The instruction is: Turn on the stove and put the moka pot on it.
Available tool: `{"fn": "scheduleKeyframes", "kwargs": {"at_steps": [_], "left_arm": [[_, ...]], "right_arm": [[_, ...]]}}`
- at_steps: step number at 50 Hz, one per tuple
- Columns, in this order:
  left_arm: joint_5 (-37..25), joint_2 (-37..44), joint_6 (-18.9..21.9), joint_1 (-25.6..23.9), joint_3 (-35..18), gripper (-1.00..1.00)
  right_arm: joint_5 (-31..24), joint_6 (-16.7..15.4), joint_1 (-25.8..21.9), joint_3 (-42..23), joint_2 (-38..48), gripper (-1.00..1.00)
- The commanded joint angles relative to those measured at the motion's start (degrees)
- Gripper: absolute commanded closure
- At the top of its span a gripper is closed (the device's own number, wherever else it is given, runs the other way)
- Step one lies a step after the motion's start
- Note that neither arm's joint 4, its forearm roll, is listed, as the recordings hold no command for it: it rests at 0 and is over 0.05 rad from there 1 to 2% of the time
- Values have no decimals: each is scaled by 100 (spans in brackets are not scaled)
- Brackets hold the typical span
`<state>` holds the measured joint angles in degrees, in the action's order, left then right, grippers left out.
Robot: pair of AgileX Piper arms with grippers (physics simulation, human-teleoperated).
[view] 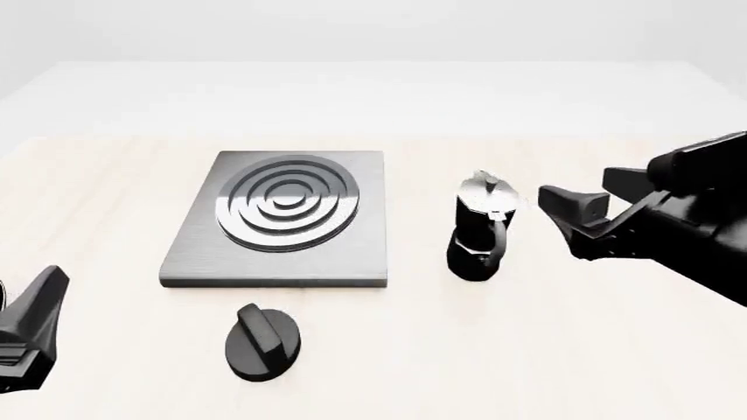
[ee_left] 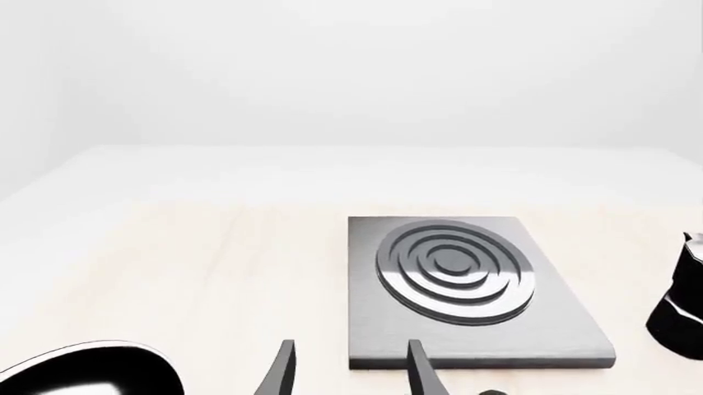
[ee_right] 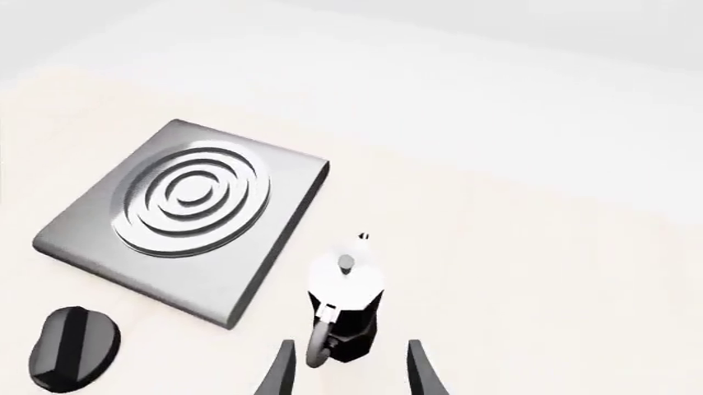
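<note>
The stove's dark-grey plate (view: 280, 219) with silver rings lies left of centre on the table, and it also shows as the plate (ee_left: 472, 288) and the plate (ee_right: 187, 214) in the wrist views. In front of it sits the round black knob (view: 261, 341), seen too as the knob (ee_right: 72, 346). The moka pot (view: 481, 229) stands upright on the table to the right of the plate, handle toward me. My right gripper (view: 575, 187) hovers open just right of the pot without touching it, and its fingers (ee_right: 423, 374) are still short of the moka pot (ee_right: 342, 304). My left gripper (view: 47, 293) is open and empty at the front left.
The light wooden table (view: 386, 350) reaches a pale far edge. A glossy black shape (ee_left: 88, 374) fills a corner of the left wrist view, and I cannot tell what it is. The moka pot (ee_left: 681, 304) is cut off by that view's edge.
</note>
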<state>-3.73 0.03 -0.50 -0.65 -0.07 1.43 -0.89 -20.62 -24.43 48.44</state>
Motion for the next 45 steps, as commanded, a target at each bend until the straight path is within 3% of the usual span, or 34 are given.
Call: {"fn": "scheduleKeyframes", "kwargs": {"at_steps": [1,11,22,45], "left_arm": [[-3,0,12,-37,2,-100],[-5,0,2,-108,5,-100],[-34,-1,-6,-106,7,-100],[-64,7,-49,-49,4,-100]], "right_arm": [[379,115,395,278,314,-100],[897,493,260,0,1513,-100],[1158,888,85,-398,2286,-100],[1775,1045,-145,-419,3265,-100]]}}
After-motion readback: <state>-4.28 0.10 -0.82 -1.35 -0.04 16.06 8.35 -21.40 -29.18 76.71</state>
